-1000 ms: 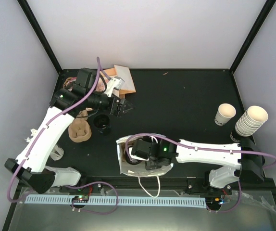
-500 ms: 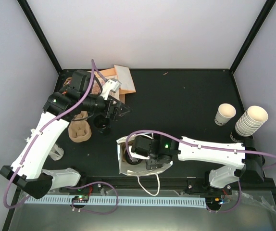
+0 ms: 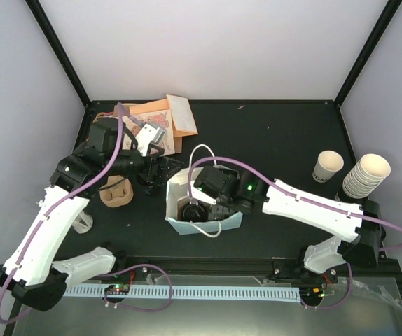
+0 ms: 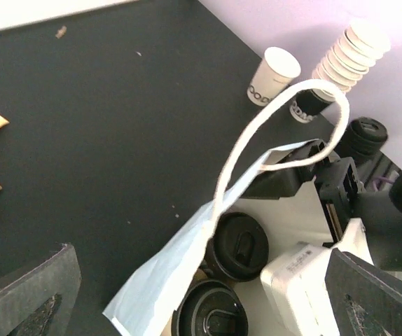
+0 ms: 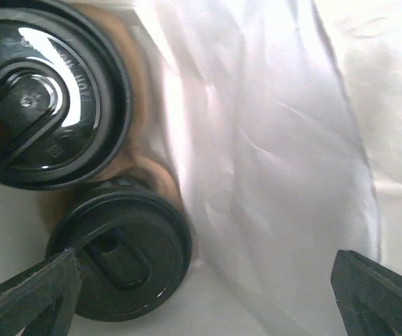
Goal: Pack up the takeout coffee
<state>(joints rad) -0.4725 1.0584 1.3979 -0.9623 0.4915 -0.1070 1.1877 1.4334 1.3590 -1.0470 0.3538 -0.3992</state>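
Coffee cups (image 5: pixel 120 248), both black-lidded and side by side, sit inside the white bag (image 5: pixel 271 140). Your right gripper (image 5: pixel 201 294) hangs in there, fingers spread, holding nothing. Placing looks done, so lift straight out, clear of the handle (image 4: pixel 306 85). Left gripper (image 4: pixel 201 294), spread too, hovers beside the bag. Cup bodies are hidden; whether another waits outside, you cannot tell.

Left arm (image 3: pixel 47 224): long white shells with black round joints.
Right arm (image 3: pixel 313 210): the same white and black, with a small green light (image 3: pixel 248 187) near the wrist.
Cables (image 3: pixel 120 120): thin and purple, looping along both arms.
Bases (image 3: pixel 85 260): chunky white blocks.
Fingers (image 4: pixel 26 294): dark grey, flat, shaped like wedges.
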